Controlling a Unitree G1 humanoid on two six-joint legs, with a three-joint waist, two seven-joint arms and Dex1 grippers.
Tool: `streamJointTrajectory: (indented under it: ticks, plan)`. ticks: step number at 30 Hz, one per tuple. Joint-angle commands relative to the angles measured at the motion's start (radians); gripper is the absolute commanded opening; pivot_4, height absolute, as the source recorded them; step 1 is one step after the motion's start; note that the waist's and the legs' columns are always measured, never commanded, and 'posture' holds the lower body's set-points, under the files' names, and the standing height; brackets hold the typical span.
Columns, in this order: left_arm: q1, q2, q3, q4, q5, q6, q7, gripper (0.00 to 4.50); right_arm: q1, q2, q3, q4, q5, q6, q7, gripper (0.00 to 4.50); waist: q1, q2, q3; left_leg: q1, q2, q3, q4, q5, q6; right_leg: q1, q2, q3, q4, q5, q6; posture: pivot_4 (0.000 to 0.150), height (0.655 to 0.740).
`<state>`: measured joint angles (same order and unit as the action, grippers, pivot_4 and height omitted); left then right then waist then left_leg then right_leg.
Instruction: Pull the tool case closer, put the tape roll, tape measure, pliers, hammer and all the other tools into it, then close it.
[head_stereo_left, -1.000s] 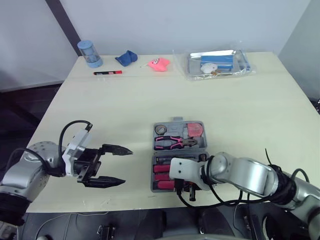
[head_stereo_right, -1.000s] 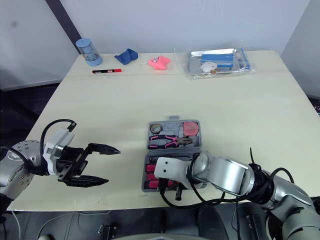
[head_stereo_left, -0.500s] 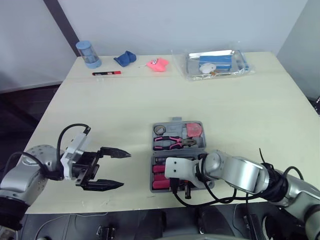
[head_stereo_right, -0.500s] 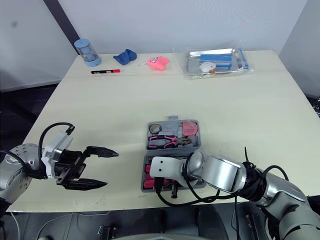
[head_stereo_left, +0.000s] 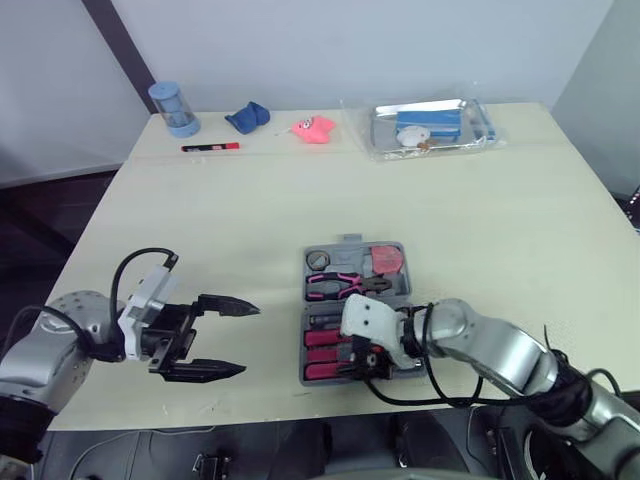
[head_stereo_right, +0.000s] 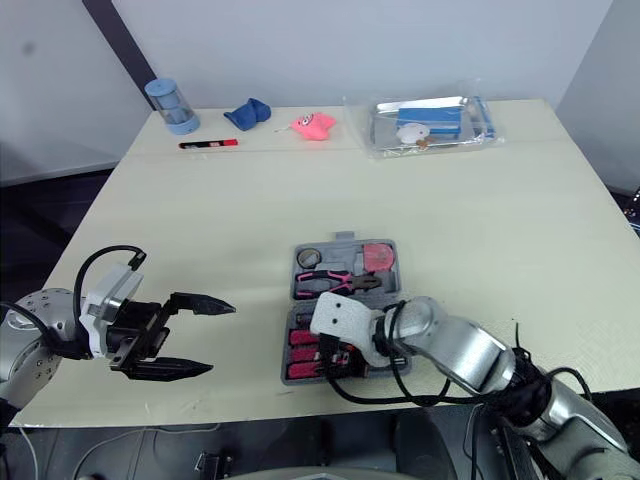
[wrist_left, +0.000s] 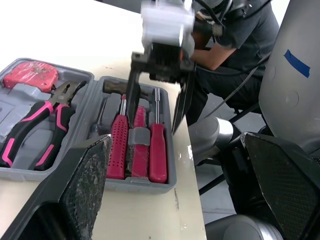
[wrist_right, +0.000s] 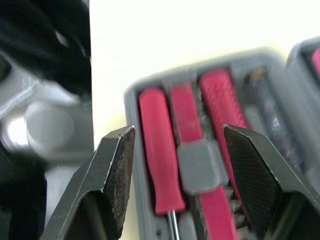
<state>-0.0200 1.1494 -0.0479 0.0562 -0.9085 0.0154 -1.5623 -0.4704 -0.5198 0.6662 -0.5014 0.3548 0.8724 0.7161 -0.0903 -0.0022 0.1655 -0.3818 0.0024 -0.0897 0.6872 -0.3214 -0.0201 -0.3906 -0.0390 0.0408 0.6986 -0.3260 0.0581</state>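
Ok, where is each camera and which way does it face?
Eye views: head, looking forward and down over the table; both arms and the open left claw show.
Left wrist view: left wrist, facing the right claw at the tool case; own fingers show.
Right wrist view: right wrist, looking down on red-handled tools; own fingers show.
All share the tool case.

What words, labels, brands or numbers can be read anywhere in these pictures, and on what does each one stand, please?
No text can be read in any view.
Red and black pen: any marking is too small to read.
Blue packet inside the clear plastic bag: any print is too small to read.
Red tape measure in the tool case: no legible label shows.
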Motion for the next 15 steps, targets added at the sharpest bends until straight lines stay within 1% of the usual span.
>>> streamJointTrajectory:
  ticks: [1, 2, 4, 5, 6, 15]
  plan:
    - [0.002, 0.007, 0.022, -0.013, -0.021, -0.001, -0.052, 4.50, 0.082, 0.007, -0.081, 0.009, 0.040, -0.149, 0.075, 2.38, 0.000, 0.000, 0.000, 0.000, 0.000, 0.000, 0.000, 0.000, 0.000, 0.000, 0.000, 0.000, 0.000, 0.000, 0.000, 0.150, 0.7400]
    - [0.003, 0.008, 0.023, -0.013, -0.022, 0.000, -0.052, 4.50, 0.103, 0.014, -0.087, 0.024, 0.036, -0.173, 0.080, 2.08, 0.000, 0.000, 0.000, 0.000, 0.000, 0.000, 0.000, 0.000, 0.000, 0.000, 0.000, 0.000, 0.000, 0.000, 0.000, 0.150, 0.7400]
    - [0.004, 0.008, 0.025, -0.013, -0.023, 0.003, -0.052, 4.50, 0.133, 0.019, -0.081, 0.050, 0.010, -0.224, 0.094, 0.91, -0.002, 0.000, 0.000, 0.000, 0.000, 0.001, 0.000, 0.000, 0.000, 0.000, 0.000, 0.001, 0.001, 0.000, 0.000, 0.150, 0.7400]
    - [0.006, 0.008, 0.026, -0.014, -0.023, 0.003, -0.052, 4.50, 0.145, 0.024, -0.078, 0.060, 0.002, -0.243, 0.097, 0.42, -0.002, 0.000, 0.000, 0.001, 0.000, 0.001, 0.000, 0.000, 0.000, 0.000, 0.000, 0.001, 0.001, 0.000, 0.000, 0.150, 0.7400]
    - [0.009, 0.008, 0.028, -0.015, -0.023, 0.004, -0.052, 4.50, 0.160, 0.034, -0.079, 0.070, 0.000, -0.255, 0.096, 0.14, -0.002, 0.000, 0.000, 0.001, 0.000, 0.001, 0.000, 0.000, 0.000, 0.000, 0.001, 0.001, 0.001, 0.000, 0.000, 0.150, 0.7400]
    - [0.045, -0.009, 0.055, -0.041, -0.014, 0.016, -0.052, 4.50, 0.240, 0.038, -0.053, 0.170, -0.102, -0.389, 0.116, 0.14, 0.001, 0.000, 0.000, 0.001, 0.000, 0.001, 0.000, 0.000, 0.000, 0.000, 0.001, 0.001, 0.001, 0.000, 0.000, 0.150, 0.7400]
